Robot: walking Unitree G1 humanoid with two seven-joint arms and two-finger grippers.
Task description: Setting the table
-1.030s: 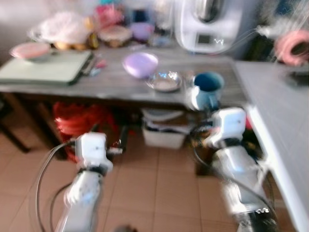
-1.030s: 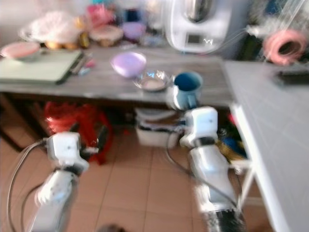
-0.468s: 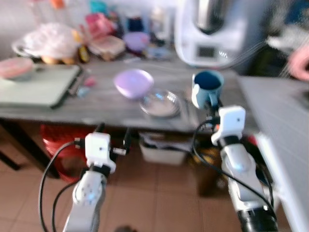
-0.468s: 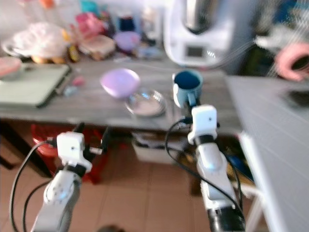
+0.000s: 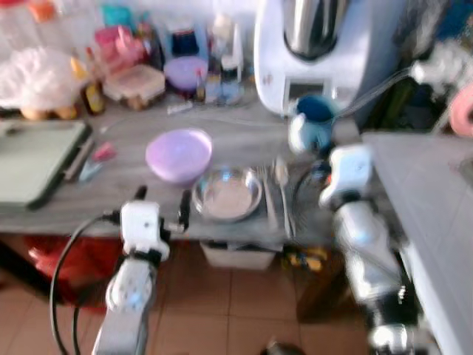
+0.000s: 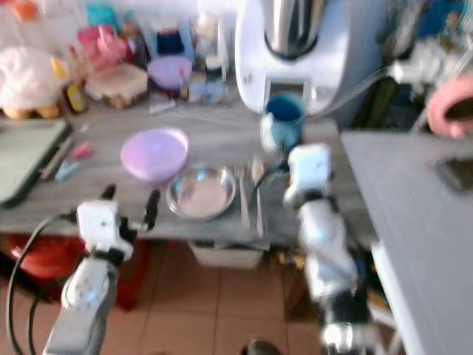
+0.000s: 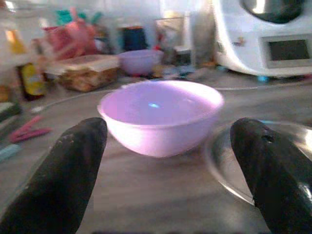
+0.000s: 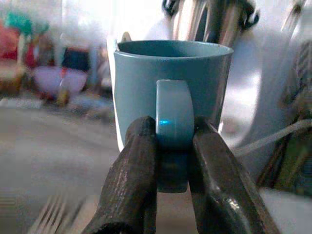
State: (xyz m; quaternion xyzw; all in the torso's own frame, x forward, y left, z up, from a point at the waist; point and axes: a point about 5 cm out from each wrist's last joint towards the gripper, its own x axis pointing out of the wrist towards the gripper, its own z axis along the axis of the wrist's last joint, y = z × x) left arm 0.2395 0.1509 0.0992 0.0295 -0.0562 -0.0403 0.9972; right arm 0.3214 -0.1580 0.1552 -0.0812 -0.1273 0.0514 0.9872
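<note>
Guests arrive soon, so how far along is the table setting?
Partly done: a metal bowl sits near the table's front edge with a fork and spoon beside it. In hand: the right gripper is shut on the handle of a blue mug, held above the table. The left gripper is open, aimed at the purple bowl. Left to do: probably setting the mug down and placing the purple bowl.

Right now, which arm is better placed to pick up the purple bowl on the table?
The left. The left gripper is open and empty, with the purple bowl straight ahead between its fingers. The right gripper is already shut on the handle of the blue mug, so it is busy.
</note>
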